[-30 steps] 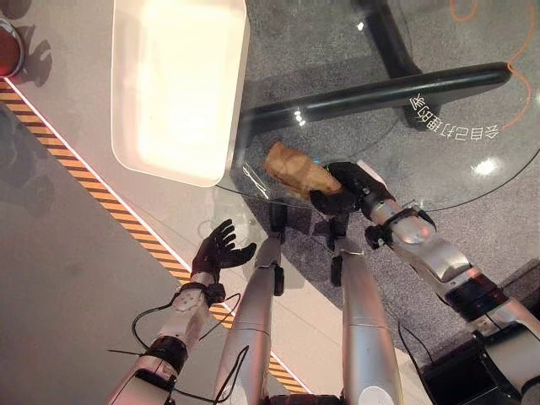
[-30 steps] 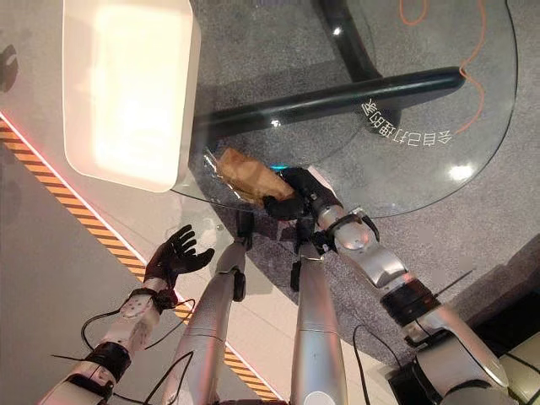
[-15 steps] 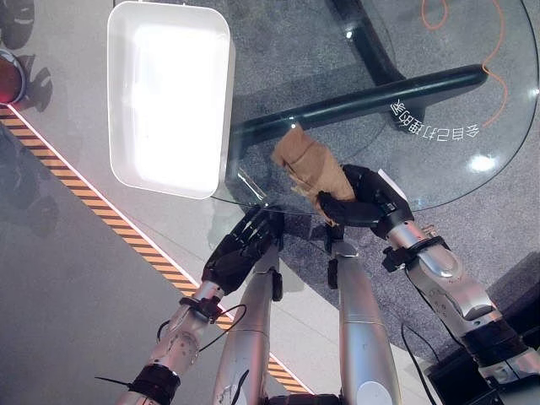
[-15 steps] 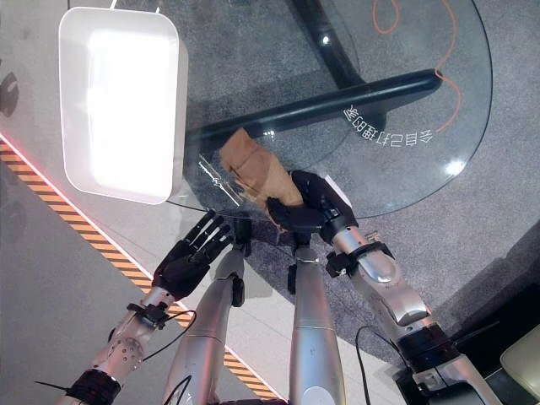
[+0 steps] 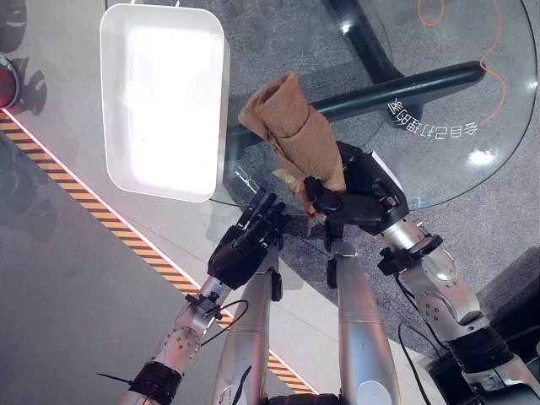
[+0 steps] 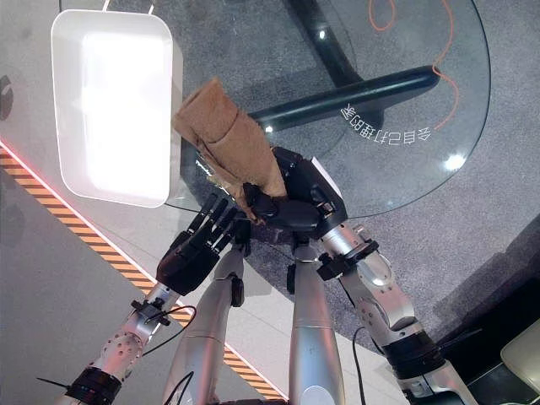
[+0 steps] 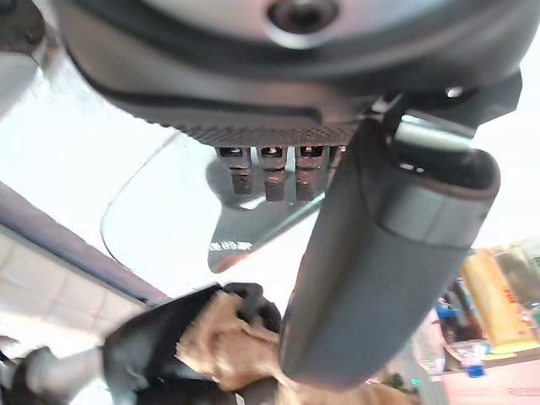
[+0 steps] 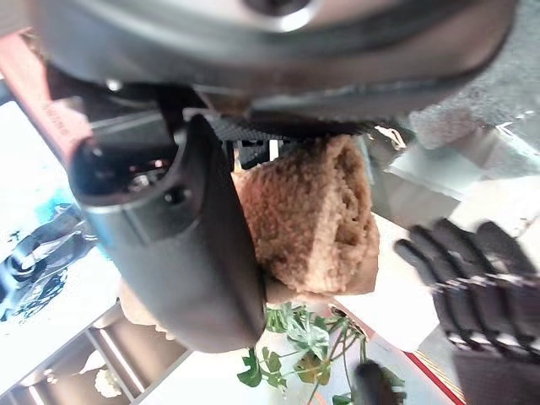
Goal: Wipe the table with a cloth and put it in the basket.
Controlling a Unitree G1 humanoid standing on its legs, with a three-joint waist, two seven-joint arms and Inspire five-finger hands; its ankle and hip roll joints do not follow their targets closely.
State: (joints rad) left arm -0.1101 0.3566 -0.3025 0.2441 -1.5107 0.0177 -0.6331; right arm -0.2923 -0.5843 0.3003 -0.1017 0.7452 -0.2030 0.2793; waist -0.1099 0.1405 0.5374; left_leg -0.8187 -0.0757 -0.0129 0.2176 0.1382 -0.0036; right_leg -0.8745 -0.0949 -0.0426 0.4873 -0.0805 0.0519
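My right hand is shut on a brown cloth and holds it up above the near edge of the round glass table. The cloth stands up out of the fist toward the white basket, which sits at the table's left side. In the right wrist view the cloth is bunched against the palm under the thumb. My left hand is open, fingers straight, just below the table's near rim and close beside the cloth; it also shows in the right wrist view.
The table's black base shows through the glass, with white lettering on the glass at the right. An orange cable lies on the grey carpet beyond. A black-and-orange striped line crosses the floor at the left.
My right hand has lifted the cloth off the glass, so it now stands upright toward the basket. The left hand has risen to the table's near rim. The camera has shifted.
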